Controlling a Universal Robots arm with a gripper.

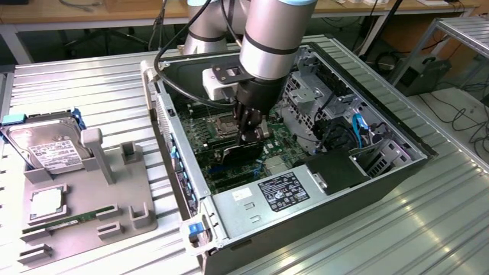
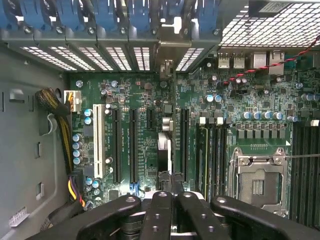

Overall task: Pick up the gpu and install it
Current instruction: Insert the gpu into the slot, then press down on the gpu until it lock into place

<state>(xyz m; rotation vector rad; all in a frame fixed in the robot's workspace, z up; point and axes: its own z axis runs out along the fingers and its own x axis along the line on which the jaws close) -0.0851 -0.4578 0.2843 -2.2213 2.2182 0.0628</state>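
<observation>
The gpu (image 1: 238, 153) is a slim black card standing on edge inside the open computer case (image 1: 397, 172), low over the green motherboard (image 2: 145, 115). My gripper (image 1: 251, 136) reaches down into the case and is shut on the card's upper edge. In the wrist view the gpu (image 2: 165, 147) appears edge-on as a thin strip running between two long black expansion slots, and its silvery bracket (image 2: 167, 57) sits at the row of rear slot covers. The black fingers (image 2: 157, 210) close in on either side of the card.
A grey holder (image 1: 107, 189) on the exterior view's left carries a silver hard drive (image 1: 46, 146), a processor chip (image 1: 46, 201) and a green RAM stick (image 1: 65, 220). Inside the case are the power supply (image 1: 283, 189), drive cage (image 1: 306, 94), processor socket (image 2: 257, 180) and blue latches (image 2: 100, 17).
</observation>
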